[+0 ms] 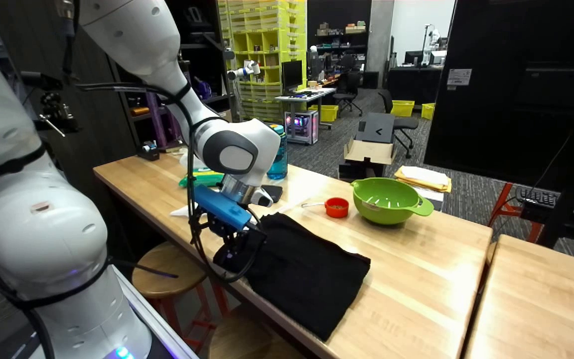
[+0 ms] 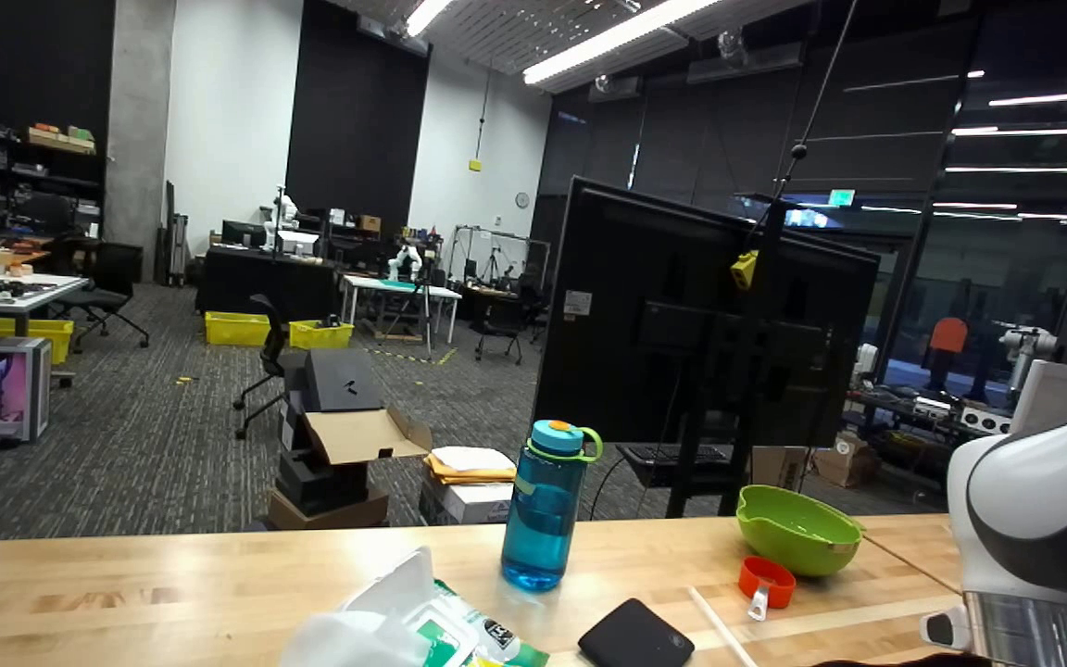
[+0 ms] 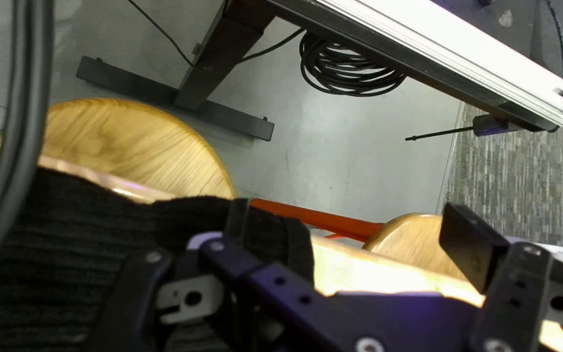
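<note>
A red measuring cup [image 1: 337, 213] and a green bowl [image 1: 385, 216] stand on the far side of the black cloth [image 1: 304, 271] from two round stools [image 3: 130, 151], one low beside it, one low past its narrower end; also past that end are a blue bottle [image 2: 543, 509] and a flat black case [image 2: 635, 635]; a dark cable [image 3: 42, 58] loops across that end, contact unclear; the cloth lies along the edge of the wooden table [image 1: 416, 289], its long axis following that edge, broad squared end pointing away from the bottle; the gripper [image 3: 350, 230] is at the narrower end, jaws wide apart, one finger over the cloth, the other beyond it.
</note>
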You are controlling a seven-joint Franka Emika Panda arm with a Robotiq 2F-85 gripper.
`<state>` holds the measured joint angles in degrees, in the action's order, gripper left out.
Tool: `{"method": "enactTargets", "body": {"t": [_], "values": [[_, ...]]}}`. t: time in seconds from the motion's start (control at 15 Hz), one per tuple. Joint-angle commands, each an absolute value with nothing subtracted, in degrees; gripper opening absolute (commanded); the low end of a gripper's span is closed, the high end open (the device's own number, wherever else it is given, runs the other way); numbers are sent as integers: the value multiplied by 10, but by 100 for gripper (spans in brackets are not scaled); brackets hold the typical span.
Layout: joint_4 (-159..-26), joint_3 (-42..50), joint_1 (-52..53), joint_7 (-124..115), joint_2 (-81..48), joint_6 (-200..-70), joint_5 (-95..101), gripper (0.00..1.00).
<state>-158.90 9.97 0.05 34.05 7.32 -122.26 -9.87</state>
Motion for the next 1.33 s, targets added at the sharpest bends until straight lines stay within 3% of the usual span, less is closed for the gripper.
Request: {"method": "enactTargets", "body": {"t": [0.0,1.27], "values": [[-1588,90,-8,373,57,-1227,-114,100],[-1596,88,-17,520,40,-1252,-159,100]]}}
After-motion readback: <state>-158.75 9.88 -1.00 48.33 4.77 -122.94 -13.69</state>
